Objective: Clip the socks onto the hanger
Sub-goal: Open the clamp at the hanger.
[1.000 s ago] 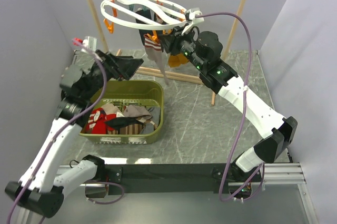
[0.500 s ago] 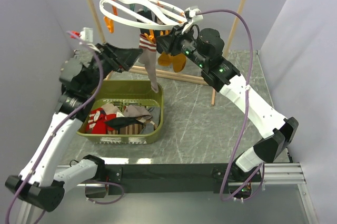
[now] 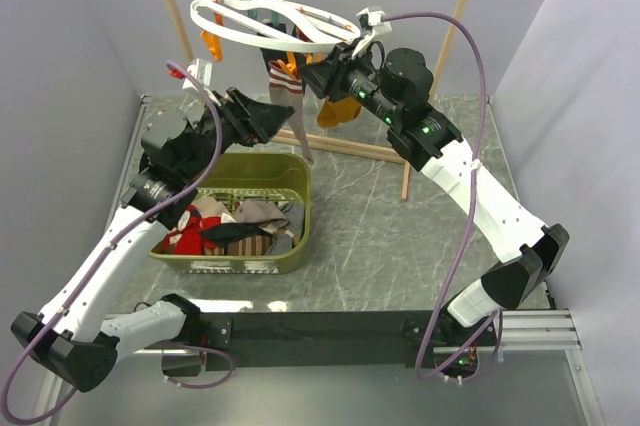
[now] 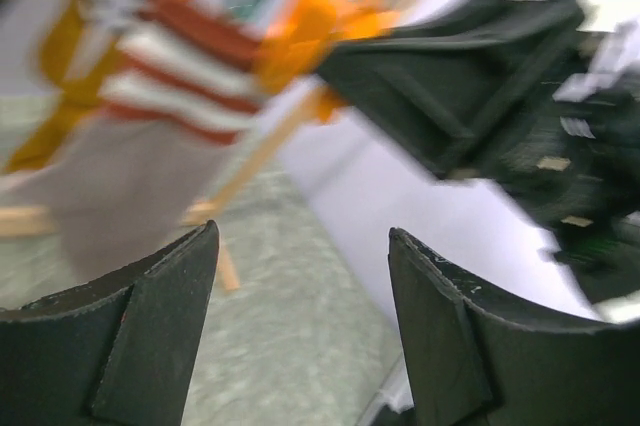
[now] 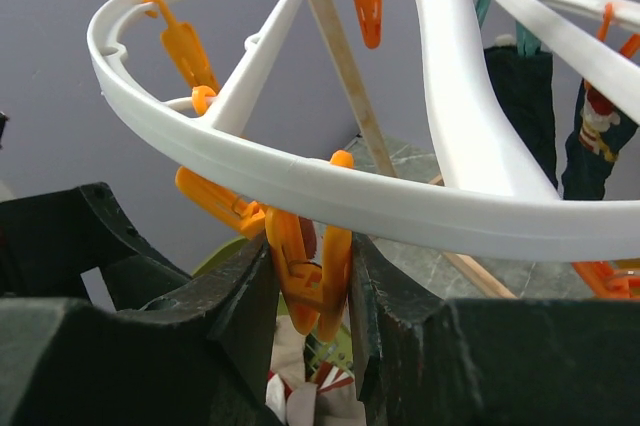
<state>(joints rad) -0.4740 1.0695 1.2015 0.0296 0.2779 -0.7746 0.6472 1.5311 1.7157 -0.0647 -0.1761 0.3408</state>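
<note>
Now | right gripper (image 5: pixel 311 291) clenched on an orange clip (image 5: pixel 300 256) under the hanger (image 5: pixel 400 208) | left gripper (image 4: pixel 302 246) jaws apart, empty, near the hanging striped sock (image 4: pixel 125 181)

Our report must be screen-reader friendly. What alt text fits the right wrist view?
The right gripper pinches an orange clip hanging beneath the white hanger ring. Other orange clips dangle from it; a dark sock hangs at right.
</note>
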